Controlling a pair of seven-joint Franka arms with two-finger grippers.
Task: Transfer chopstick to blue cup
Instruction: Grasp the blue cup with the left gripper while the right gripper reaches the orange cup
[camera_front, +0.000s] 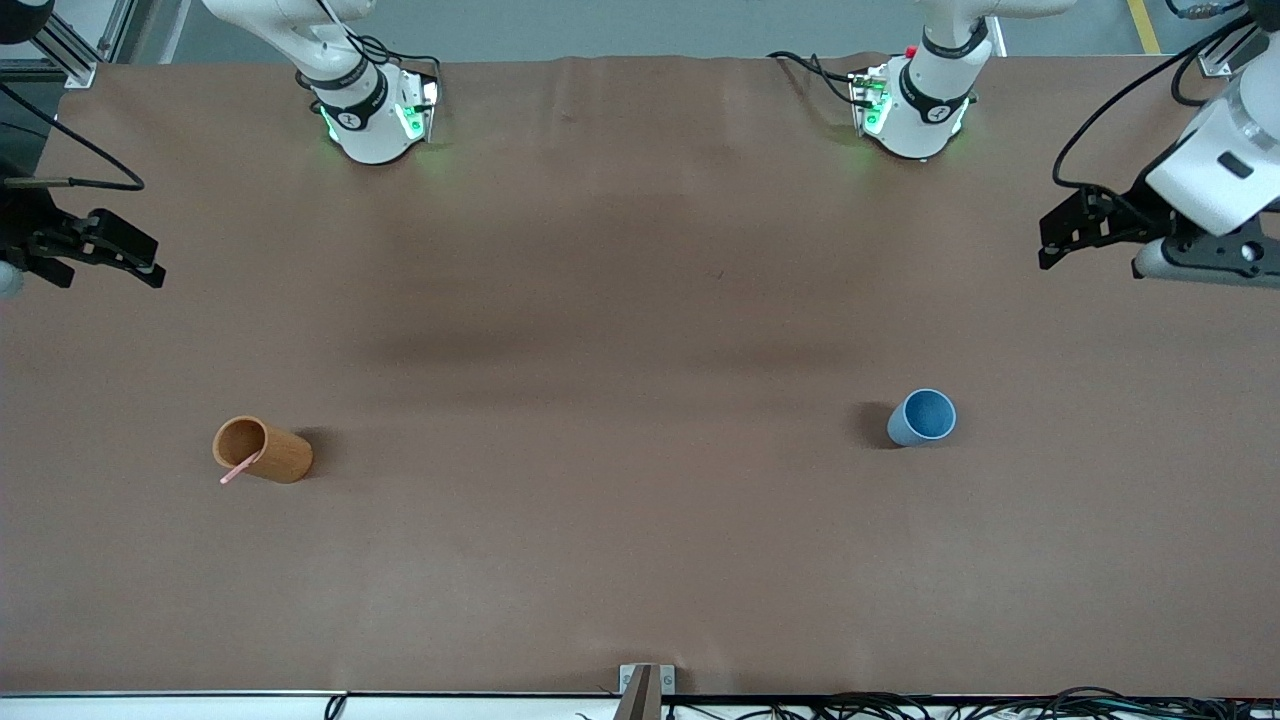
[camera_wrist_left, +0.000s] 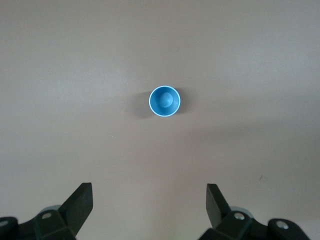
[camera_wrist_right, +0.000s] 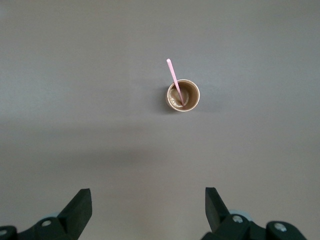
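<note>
The pink chopstick (camera_front: 240, 468) stands leaning in the orange-brown cup (camera_front: 275, 452) toward the right arm's end of the table; its tip sticks out over the rim. It also shows in the right wrist view (camera_wrist_right: 174, 80), inside that cup (camera_wrist_right: 191, 102). The blue cup (camera_front: 922, 417) stands upright and empty toward the left arm's end, and shows in the left wrist view (camera_wrist_left: 164, 101). My right gripper (camera_front: 150, 262) (camera_wrist_right: 148, 197) is open and empty, up over the table's edge, well apart from the orange-brown cup. My left gripper (camera_front: 1048, 243) (camera_wrist_left: 149, 192) is open and empty, up over its own end, well apart from the blue cup.
The table (camera_front: 640, 330) has a plain brown cover. The two arm bases (camera_front: 375, 110) (camera_front: 915, 105) stand along its edge farthest from the front camera. A small metal bracket (camera_front: 645, 685) sits at the nearest edge, with cables along it.
</note>
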